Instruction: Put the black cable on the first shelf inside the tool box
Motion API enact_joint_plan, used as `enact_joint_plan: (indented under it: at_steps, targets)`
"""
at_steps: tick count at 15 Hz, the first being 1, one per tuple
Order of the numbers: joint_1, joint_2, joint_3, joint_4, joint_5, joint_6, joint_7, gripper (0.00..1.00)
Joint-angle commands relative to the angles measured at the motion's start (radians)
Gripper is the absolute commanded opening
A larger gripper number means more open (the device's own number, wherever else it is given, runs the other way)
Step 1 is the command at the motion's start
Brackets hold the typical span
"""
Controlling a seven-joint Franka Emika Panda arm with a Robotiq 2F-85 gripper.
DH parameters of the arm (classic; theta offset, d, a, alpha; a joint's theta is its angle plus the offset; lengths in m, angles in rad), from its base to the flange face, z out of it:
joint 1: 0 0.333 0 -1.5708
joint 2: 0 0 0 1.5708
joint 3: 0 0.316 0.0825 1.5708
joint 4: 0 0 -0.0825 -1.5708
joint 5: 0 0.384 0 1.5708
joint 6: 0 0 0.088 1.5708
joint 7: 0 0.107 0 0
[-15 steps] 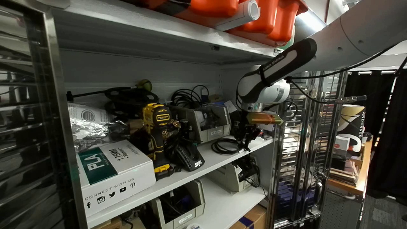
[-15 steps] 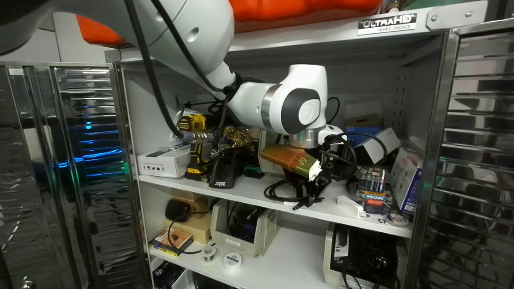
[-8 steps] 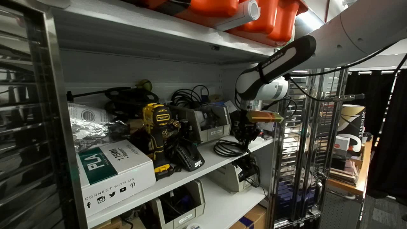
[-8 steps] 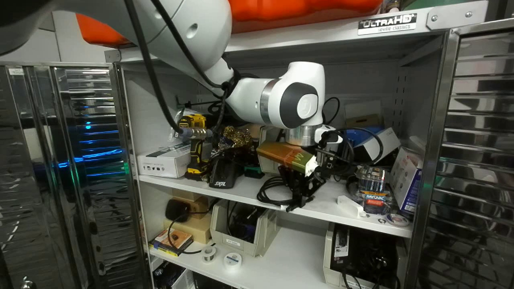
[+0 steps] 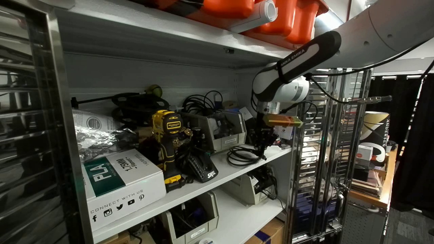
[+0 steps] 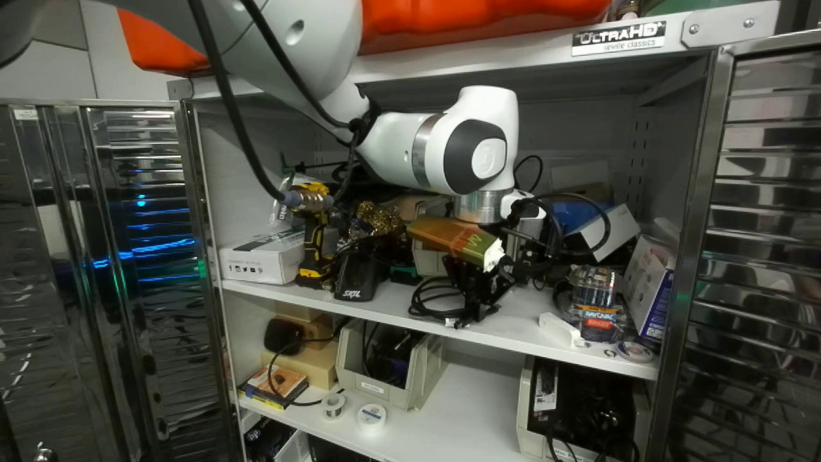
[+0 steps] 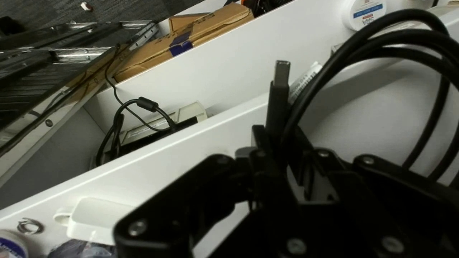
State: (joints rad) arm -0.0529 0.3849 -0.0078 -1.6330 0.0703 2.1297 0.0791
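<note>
The black cable is coiled; its loops show in both exterior views [image 5: 242, 156] [image 6: 436, 298] at the front of the upper white shelf [image 6: 519, 314]. In the wrist view the cable [image 7: 362, 46] arches to the right, its metal plug [image 7: 282, 73] pointing up past the fingertips. My gripper [image 7: 279, 139] is shut on the cable near that plug. In the exterior views the gripper [image 5: 262, 152] [image 6: 473, 314] points down just over the shelf's front edge. Whether the coil touches the shelf is unclear. The open metal cabinet [image 6: 693, 212] holds these shelves; no separate tool box is identifiable.
A grey bin [image 5: 229, 140], drill [image 5: 166, 135], SKIL charger [image 6: 355, 279] and PLA box [image 5: 125, 183] stand left of the cable. A white part [image 6: 561, 329] and battery pack [image 6: 598, 314] lie right. The lower shelf [image 6: 471, 398] holds bins [image 6: 375, 388] [image 6: 532, 436].
The fingertips have come together on the cable since one second ago. The gripper and arm have risen slightly, and the coil has shifted a little with them.
</note>
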Motion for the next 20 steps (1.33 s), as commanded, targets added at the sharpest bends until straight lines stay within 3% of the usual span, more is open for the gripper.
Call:
enact_joint_plan:
  at_steps: [1,8,14,16,20]
  targets:
    - [-0.004,-0.086,0.006,-0.054,0.066,0.046,-0.004,0.06]
    - [-0.015,-0.210,0.019,-0.211,0.217,0.141,-0.077,0.06]
    - [0.004,-0.341,0.006,-0.373,0.214,0.137,-0.078,0.05]
    - [0.011,-0.385,0.002,-0.444,0.194,0.194,-0.051,0.05]
    - [0.016,-0.432,0.001,-0.573,0.155,0.448,-0.004,0.05]
